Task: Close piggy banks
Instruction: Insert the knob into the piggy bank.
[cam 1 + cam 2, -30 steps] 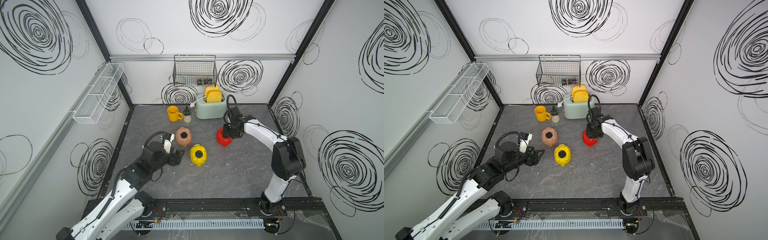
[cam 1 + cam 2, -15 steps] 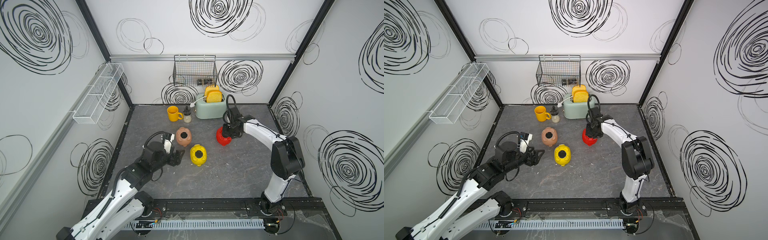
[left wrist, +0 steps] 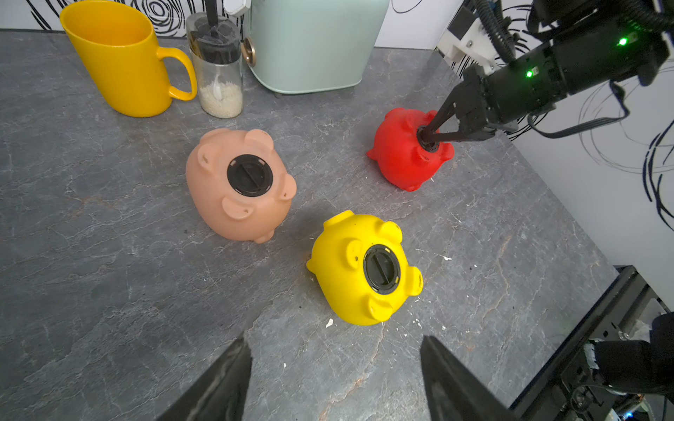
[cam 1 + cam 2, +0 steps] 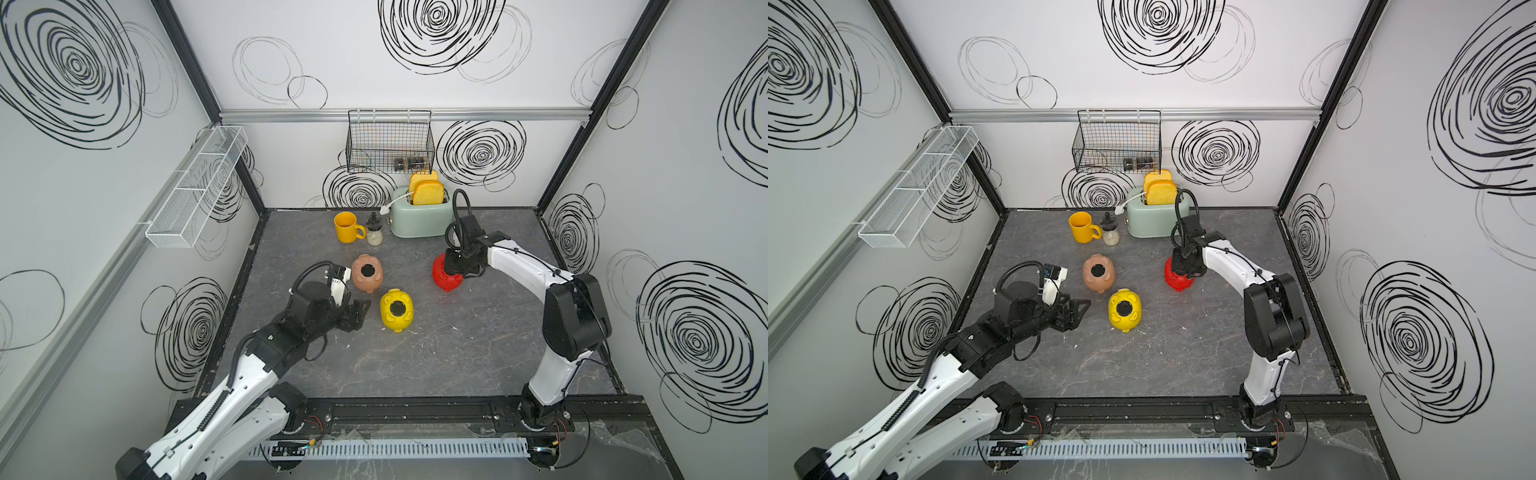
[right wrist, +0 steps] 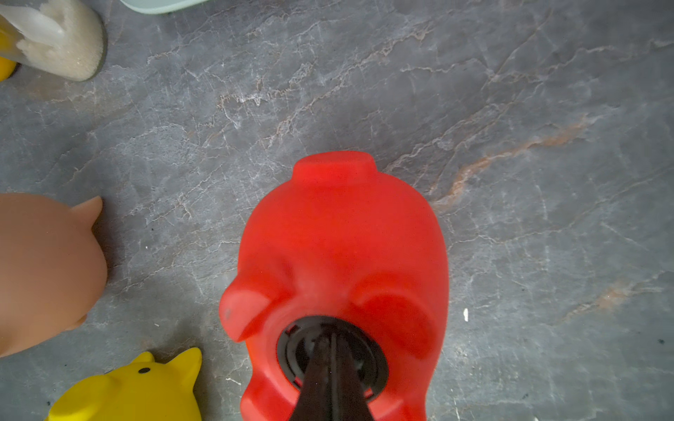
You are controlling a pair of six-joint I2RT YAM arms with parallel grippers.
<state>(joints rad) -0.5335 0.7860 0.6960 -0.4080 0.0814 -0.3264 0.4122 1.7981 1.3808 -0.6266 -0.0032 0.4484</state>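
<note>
Three piggy banks lie belly-up on the grey table. The pink pig (image 4: 367, 274) (image 3: 240, 186) and the yellow pig (image 4: 397, 309) (image 3: 364, 269) each have a black plug seated in the belly hole, the pink pig's plug (image 3: 250, 175) and the yellow pig's plug (image 3: 382, 269). The red pig (image 4: 446, 282) (image 5: 339, 237) sits further right. My right gripper (image 4: 455, 268) (image 5: 330, 339) is shut, its tips together inside the red pig's black plug (image 5: 302, 350). My left gripper (image 4: 361, 313) (image 3: 333, 340) hovers open and empty just left of the yellow pig.
A yellow mug (image 4: 347, 226), a small glass jar (image 4: 374, 235) and a mint toaster (image 4: 422, 216) with toast stand along the back. A black wire basket (image 4: 388, 141) hangs on the back wall and a white wire shelf (image 4: 195, 187) on the left wall.
</note>
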